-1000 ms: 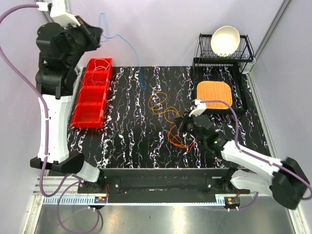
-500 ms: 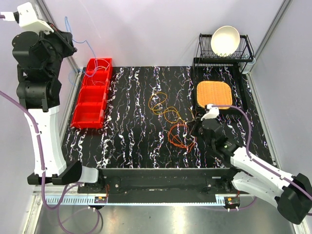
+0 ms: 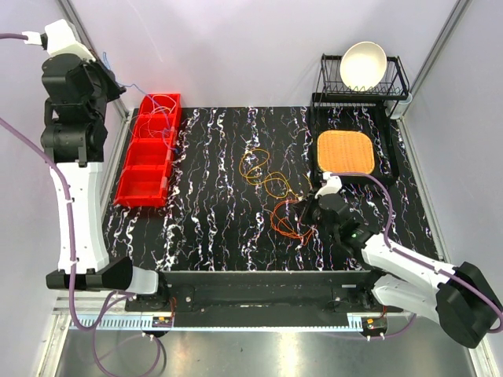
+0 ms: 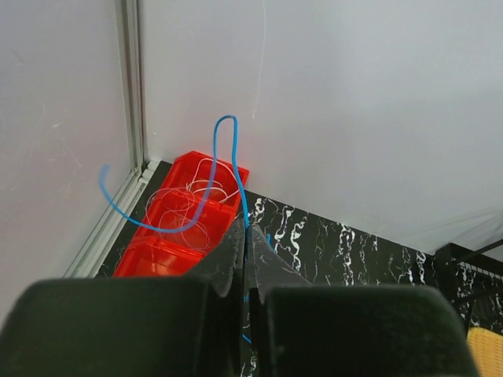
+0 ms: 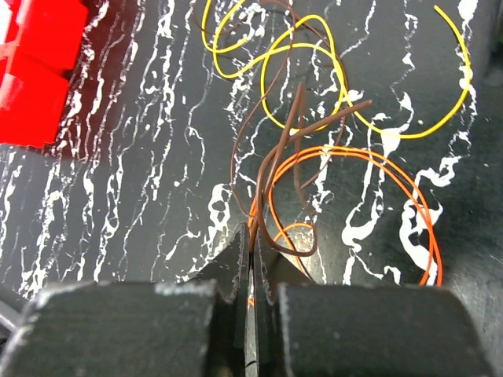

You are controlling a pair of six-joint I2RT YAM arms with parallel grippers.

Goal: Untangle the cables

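Both pairs shut, left fingers [image 4: 226, 258] clamping blue cable [image 4: 229, 149], right fingers [image 5: 233, 258] clamping brown cable [image 5: 295, 126]

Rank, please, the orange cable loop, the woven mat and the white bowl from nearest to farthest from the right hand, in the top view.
1. Orange cable loop, just left of the right hand.
2. Woven mat, farther back.
3. White bowl, far right corner.

No writing, label, brand, number or sign can be read in any view.
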